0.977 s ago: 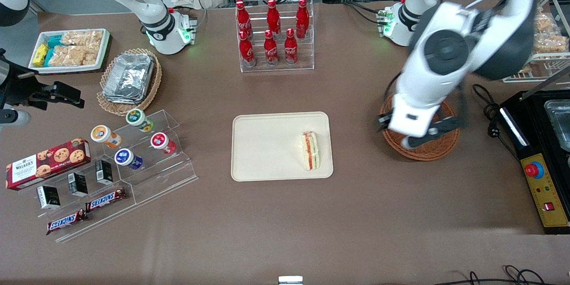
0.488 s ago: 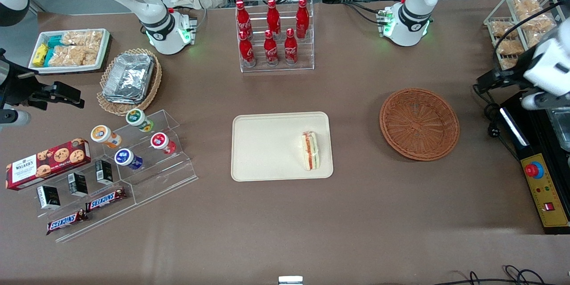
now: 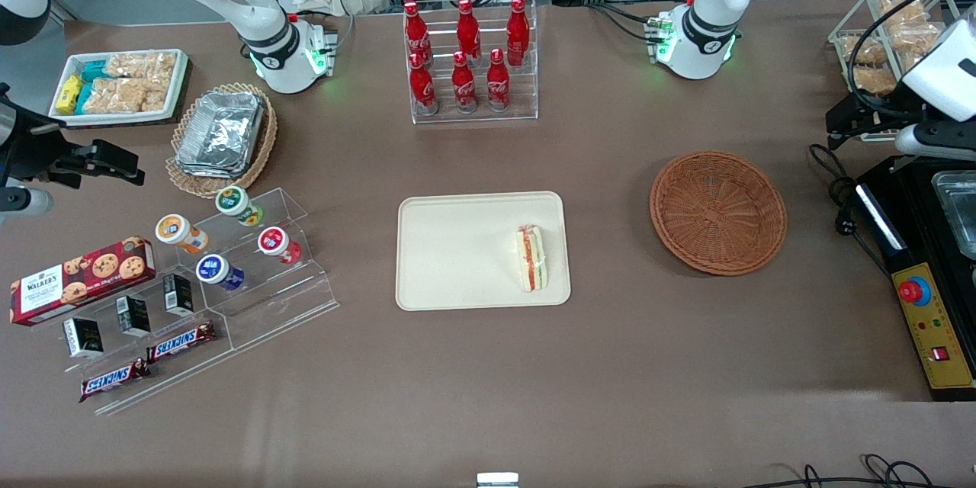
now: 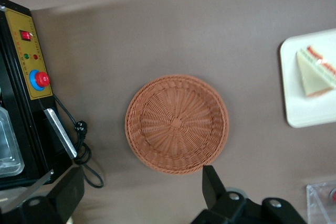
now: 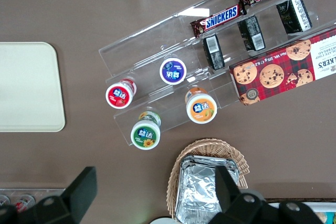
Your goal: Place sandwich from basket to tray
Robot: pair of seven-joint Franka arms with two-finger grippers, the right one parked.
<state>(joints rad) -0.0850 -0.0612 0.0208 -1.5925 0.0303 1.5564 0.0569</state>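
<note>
Tray [image 3: 457,259] sits mid-worktop [image 3: 610,366]. Sandwich [image 3: 531,258] lies on it, at the edge nearest the basket [image 3: 717,212]. Basket is apart from the tray, toward the working arm's end, nothing in it. Hand [image 3: 865,120] hangs farther out past the basket, above the worktop edge, fingers [image 4: 212,184] spread apart, holding nothing.

I read the table [image 3: 610,366] as a matt brown cloth-like cover, faintly creased near its front edge. The basket [image 3: 717,213] is reddish-brown woven wicker, rough and ribbed. The tray [image 3: 457,259] looks like smooth cream plastic with a dull sheen; the sandwich [image 3: 530,258] on it shows soft pale bread. My left arm's gripper [image 3: 854,120], above the table's working-arm end, is matt black plastic.
</note>
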